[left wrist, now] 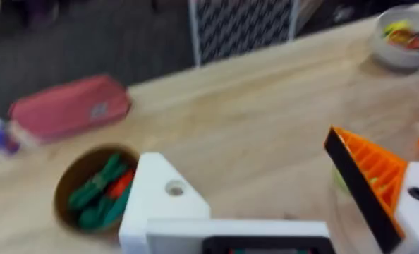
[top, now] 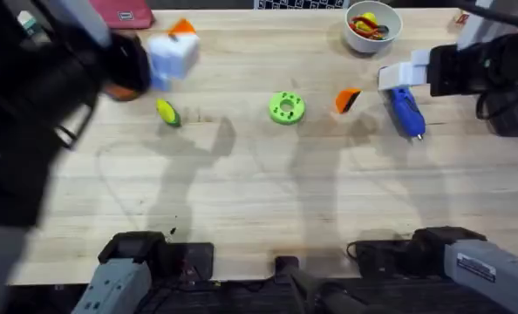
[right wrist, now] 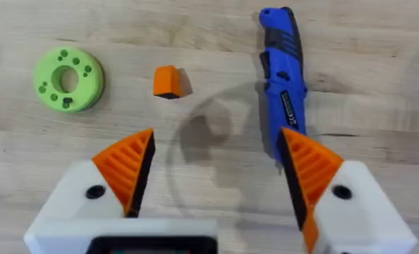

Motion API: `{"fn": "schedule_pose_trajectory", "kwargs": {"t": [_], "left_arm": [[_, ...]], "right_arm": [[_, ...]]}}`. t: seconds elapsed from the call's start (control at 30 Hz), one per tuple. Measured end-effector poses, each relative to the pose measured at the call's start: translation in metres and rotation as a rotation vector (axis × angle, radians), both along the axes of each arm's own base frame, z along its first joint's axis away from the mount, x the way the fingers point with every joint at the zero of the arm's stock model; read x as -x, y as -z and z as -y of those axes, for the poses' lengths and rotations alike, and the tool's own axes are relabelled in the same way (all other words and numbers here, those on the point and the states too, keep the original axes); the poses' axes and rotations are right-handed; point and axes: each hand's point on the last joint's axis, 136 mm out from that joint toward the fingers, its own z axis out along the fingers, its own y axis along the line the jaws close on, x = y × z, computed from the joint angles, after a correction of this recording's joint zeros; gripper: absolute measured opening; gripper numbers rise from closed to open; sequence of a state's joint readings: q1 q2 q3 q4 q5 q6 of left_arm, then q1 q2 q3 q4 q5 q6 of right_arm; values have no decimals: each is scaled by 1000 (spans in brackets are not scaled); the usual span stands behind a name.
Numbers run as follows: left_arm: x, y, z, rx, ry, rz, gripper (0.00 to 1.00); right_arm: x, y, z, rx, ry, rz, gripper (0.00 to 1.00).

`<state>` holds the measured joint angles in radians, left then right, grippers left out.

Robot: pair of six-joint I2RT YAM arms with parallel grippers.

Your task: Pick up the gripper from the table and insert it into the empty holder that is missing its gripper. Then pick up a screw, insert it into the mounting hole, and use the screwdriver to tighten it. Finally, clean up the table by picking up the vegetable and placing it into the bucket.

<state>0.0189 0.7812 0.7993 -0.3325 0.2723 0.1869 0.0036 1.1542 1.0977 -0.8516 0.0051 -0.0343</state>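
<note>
1. The right claw (right wrist: pixel 216 176) is seen spread open, nothing held, above the wooden surface (top: pixel 259 201).
2. The gripper (top: pixel 347 100) is found lying beside the screwdriver (top: pixel 406 111), near the green disc (top: pixel 286 107).
3. The left claw (left wrist: pixel 266 204) is raised; its white holder (left wrist: pixel 160 197) is bare, one orange wedge (left wrist: pixel 368 176) opposite, nothing gripped.
4. The vegetable (top: pixel 167 112) lies nearby; the bucket (left wrist: pixel 93 185) is seen farther off.

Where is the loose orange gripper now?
In the overhead view, the gripper lies on the table right of centre, between the green disc and the screwdriver.
</note>
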Motion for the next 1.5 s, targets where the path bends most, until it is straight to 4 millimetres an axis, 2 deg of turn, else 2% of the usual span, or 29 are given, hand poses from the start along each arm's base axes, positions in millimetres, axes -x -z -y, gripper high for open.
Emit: {"fn": "schedule_pose_trajectory", "kwargs": {"t": [0.13, 0.33, 0.5, 0.7, 0.97, 1.1, 1.2, 1.5], "left_arm": [[16, 22, 23, 17, 112, 132, 985], [51, 52, 49, 39, 247, 226, 985], [73, 53, 53, 63, 277, 327, 986], [81, 57, 54, 97, 287, 408, 985], [85, 83, 59, 169, 350, 383, 985], [100, 76, 72, 174, 448, 412, 985], [110, 79, 80, 179, 513, 402, 985], [121, 117, 93, 253, 591, 193, 985]], "right_arm": [[0, 0, 0, 0, 0, 0, 993], [0, 0, 0, 0, 0, 0, 994], [0, 0, 0, 0, 0, 0, 993], [0, 0, 0, 0, 0, -1, 994], [0, 0, 0, 0, 0, -1, 994], [0, 0, 0, 0, 0, -1, 994], [0, 0, 0, 0, 0, -1, 993], [0, 0, 0, 0, 0, -1, 994]]}}
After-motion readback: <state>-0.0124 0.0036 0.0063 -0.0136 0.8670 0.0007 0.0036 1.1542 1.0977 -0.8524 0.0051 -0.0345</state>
